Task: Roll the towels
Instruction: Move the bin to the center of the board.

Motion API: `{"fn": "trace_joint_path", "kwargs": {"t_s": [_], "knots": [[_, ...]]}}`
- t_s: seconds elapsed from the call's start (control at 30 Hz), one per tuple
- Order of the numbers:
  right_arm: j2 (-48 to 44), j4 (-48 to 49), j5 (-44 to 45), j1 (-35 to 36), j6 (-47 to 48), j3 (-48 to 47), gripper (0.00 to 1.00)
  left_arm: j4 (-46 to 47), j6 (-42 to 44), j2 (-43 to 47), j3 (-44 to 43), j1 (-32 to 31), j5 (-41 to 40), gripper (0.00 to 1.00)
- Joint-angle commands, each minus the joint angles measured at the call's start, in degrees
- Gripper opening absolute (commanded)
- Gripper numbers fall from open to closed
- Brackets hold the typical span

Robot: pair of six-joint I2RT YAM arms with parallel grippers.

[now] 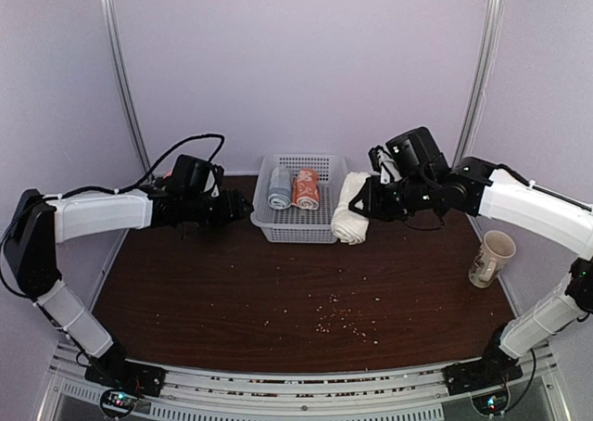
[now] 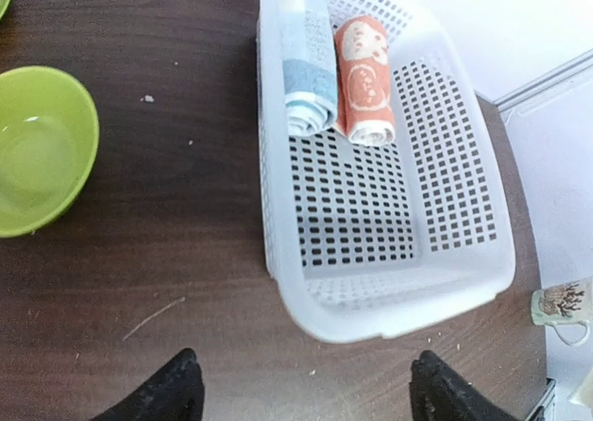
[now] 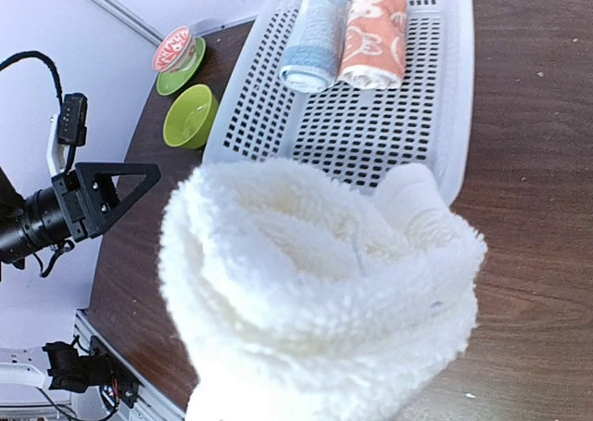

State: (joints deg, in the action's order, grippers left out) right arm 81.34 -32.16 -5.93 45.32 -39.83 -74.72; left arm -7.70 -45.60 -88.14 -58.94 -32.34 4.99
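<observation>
Inside white basket [image 1: 298,228]: salmon-orange towel [image 1: 307,189] lies rolled, touching grey-blue rolled towel [image 1: 279,187] on its left
Beside white basket, right rim: cream-white towel [image 3: 315,291], rolled, held up off desk [image 1: 232,291], not yet inside
Right end effector [image 1: 363,206]: pinching cream-white towel; its fingers are hidden by the roll in the wrist view
Left end effector [image 2: 306,386]: fingers spread wide, empty, just left of white basket
Done: both task towels look rolled; salmon-orange towel stowed
Left: probably only setting cream-white towel into the free right part of white basket
Towel count: three rolls (one salmon-orange, one cream-white, one grey-blue)
Other count: one white basket, one green bowl [image 2: 37,152], one mug [image 1: 491,257], scattered crumbs [image 1: 345,317]
</observation>
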Motion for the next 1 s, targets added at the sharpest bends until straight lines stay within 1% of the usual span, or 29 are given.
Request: {"fn": "trace_joint_path", "kwargs": {"t_s": [0.0,0.07,0.13,0.2,0.27,0.37,0.47,0.67,0.77,0.8,0.83,0.9,0.97], "knots": [[-1.14,-2.94,1.12,-3.52,3.89,0.62,0.0,-2.92,2.05,-8.96,-11.74,0.35,1.77,0.84],[-1.03,-2.5,0.29,-4.69,4.2,0.29,0.0,-5.78,2.88,-12.81,-16.4,0.39,1.12,0.87],[-0.81,-2.42,-0.24,-5.61,4.62,-0.38,0.0,-8.42,3.35,-16.56,-20.3,0.41,0.37,0.87],[-0.45,-2.29,-0.69,-6.34,4.95,-0.94,0.0,-10.75,3.92,-20.33,-23.72,0.44,-0.3,0.86],[-0.17,-2.35,-1.06,-6.99,5.35,-1.44,0.0,-12.9,4.37,-23.72,-27.04,0.44,-0.65,0.81],[-0.17,-2.22,-1.76,-7.71,5.51,-1.66,0.0,-14.48,4.39,-27.06,-29.98,0.55,0.46,0.68],[-0.37,-2.03,-2.07,-8.19,5.73,-1.29,0.0,-13.79,4.05,-27.61,-29.69,0.52,1.54,0.57],[-0.89,-1.5,-2.45,-8.85,5.63,-0.29,0.0,-13.65,4.29,-26.54,-27.43,0.47,2.5,0.25],[-1.19,-1.21,-2.59,-8.86,5.39,0.29,0.0,-13.65,4.21,-25.56,-25.87,0.23,2.29,0.21],[-1.31,-1.16,-2.72,-8.85,5.32,0.4,0.0,-13.65,4.22,-25.19,-25.35,0.11,2.15,0.18],[-1.35,-1.21,-2.69,-8.85,5.29,0.44,0.0,-13.65,4.31,-24.96,-24.94,-0.02,2.13,0.11],[-1.61,-1.07,-2.61,-8.85,5.29,0.6,0.0,-13.76,4.46,-24.36,-24.28,-0.3,2.3,0.01],[-1.83,-1.06,-2.64,-8.85,5.23,0.7,0.0,-14.08,4.59,-23.41,-23.53,-0.82,2.31,0.0]]}}
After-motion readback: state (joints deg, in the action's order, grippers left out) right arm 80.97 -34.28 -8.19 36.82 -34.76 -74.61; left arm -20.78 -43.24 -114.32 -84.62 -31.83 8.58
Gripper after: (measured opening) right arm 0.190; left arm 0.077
